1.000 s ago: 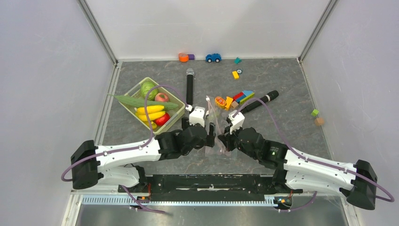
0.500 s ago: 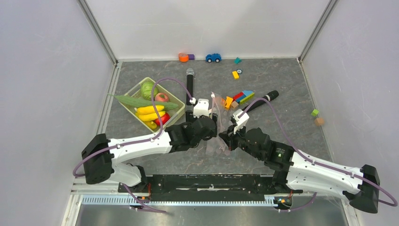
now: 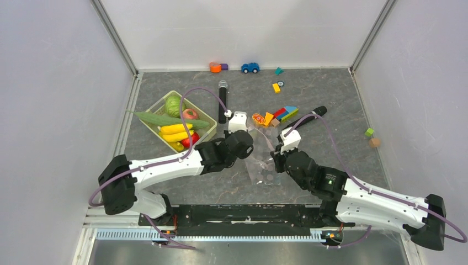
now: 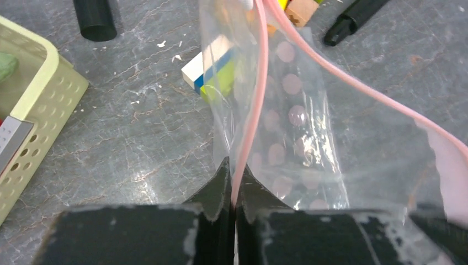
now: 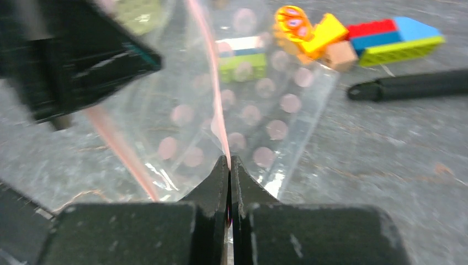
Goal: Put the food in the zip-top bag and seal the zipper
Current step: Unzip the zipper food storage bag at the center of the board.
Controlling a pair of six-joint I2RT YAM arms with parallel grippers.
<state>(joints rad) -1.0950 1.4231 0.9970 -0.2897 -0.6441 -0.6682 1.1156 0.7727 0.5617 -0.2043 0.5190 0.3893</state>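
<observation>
Pink zipper [image 4: 255,99] strip runs out of both my hands: left hand [image 4: 233,171] and right hand [image 5: 228,165] are each clenched on one lip of it. Since a second ago I have drawn them apart, so the zip-top bag [image 3: 262,165], bunched upright then, now gapes low over mid-counter, toward the near edge. The food [image 3: 176,130] lies in the basket [image 4: 41,118] by the left edge; loading comes next, I judge.

Left pincer [image 3: 251,149] now farther from base, right pincer [image 3: 274,161] shifted rightward; gap between them wider. Bag [image 3: 261,170] goes from bunched to spread, zipper [image 4: 252,110] strips parted.
</observation>
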